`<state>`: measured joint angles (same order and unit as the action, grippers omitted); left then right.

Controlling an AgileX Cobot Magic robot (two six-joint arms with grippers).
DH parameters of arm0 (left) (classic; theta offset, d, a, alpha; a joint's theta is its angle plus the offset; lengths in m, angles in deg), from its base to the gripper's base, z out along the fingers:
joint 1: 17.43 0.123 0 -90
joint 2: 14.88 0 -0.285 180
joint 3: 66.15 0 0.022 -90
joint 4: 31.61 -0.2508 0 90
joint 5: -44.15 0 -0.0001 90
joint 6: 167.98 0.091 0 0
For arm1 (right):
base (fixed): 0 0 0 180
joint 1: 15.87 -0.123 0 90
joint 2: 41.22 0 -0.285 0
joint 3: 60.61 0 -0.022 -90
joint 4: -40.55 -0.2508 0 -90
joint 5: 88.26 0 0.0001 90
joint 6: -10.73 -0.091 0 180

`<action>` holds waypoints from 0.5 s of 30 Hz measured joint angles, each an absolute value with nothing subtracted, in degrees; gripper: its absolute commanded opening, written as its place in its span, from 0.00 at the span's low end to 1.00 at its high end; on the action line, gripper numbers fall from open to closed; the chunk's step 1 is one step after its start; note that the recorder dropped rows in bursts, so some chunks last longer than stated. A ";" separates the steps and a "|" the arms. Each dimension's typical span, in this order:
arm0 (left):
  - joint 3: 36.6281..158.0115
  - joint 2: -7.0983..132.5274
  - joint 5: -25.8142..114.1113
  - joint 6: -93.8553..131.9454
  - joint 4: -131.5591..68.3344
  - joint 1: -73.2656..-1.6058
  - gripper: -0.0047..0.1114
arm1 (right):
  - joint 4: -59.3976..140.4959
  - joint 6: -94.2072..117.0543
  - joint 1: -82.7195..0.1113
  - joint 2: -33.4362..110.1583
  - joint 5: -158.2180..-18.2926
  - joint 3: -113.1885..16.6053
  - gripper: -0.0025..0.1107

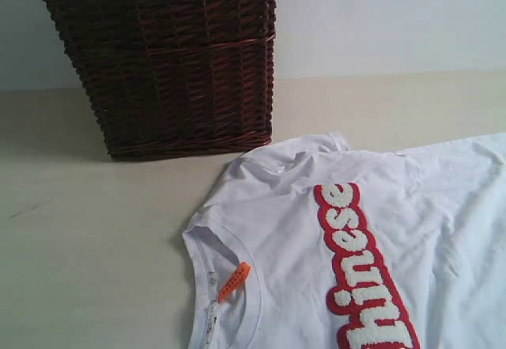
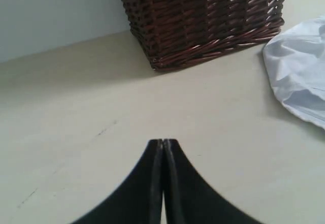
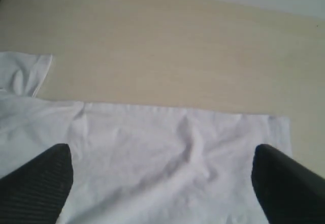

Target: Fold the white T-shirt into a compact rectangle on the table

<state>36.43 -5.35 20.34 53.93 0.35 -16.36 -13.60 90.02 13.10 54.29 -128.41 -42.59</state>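
Exterior view alone: you get the whole layout. The white T-shirt (image 1: 292,230) lies spread on the table (image 1: 87,230), just in front of the wicker basket (image 1: 174,64). One sleeve (image 1: 328,141) is near the basket's lower corner. The red band (image 1: 364,270) of fuzzy letters and the orange tag (image 1: 235,280) at the collar face up.
Left wrist view alone: your left gripper (image 2: 163,144) has its jaws pressed together on nothing. It is over bare table, apart from the basket's base and an edge of the shirt.
Right wrist view alone: your right gripper (image 3: 161,155) has its jaws spread wide above wrinkled shirt cloth, gripping nothing.
Basket contents: you cannot tell; every view cuts off the rim.
Edges and room: bare table runs beside the basket, away from the shirt, and beyond the shirt's straight edge.
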 measured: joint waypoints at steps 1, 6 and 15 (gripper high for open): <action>36.43 -5.35 20.34 53.93 0.35 -16.36 0.04 | -13.71 90.02 13.10 53.62 -128.41 -42.59 0.81; 36.43 -5.35 20.34 53.93 0.35 -16.36 0.04 | -4.46 101.45 12.97 51.12 -132.93 -42.59 0.81; 36.43 -5.35 20.34 53.93 0.35 -16.36 0.04 | 34.42 119.83 12.63 55.19 -144.07 -42.59 0.81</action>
